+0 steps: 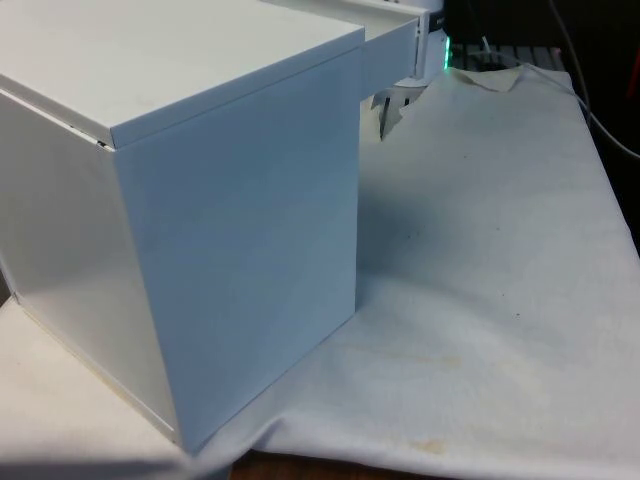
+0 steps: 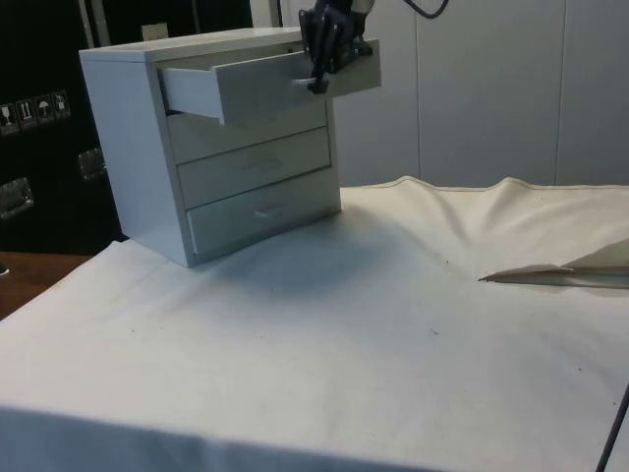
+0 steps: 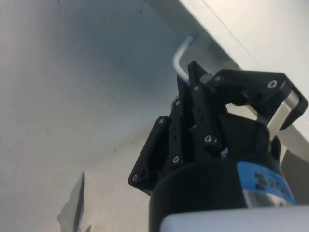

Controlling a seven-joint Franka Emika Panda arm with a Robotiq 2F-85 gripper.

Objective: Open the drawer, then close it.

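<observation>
White chest of drawers point(image 2: 177, 147) at the far left of the cloth-covered table point(image 2: 344, 344) in the side view, top drawer point(image 2: 265, 84) pulled partway out, black gripper point(image 2: 319, 74) at its front, fingers clamped around the metal handle point(image 3: 181, 58), three lower drawers closed

The front view sits close behind the chest of drawers point(image 1: 200, 200), whose plain back and side take up the frame's left and centre, with the white cloth point(image 1: 500, 300) at right. The side view stands farther off, facing the drawer fronts at upper left. Both share the chest and cloth. The wrist view looks along the gripper point(image 3: 193, 96) at the drawer handle point(image 3: 179, 58), very near.
</observation>
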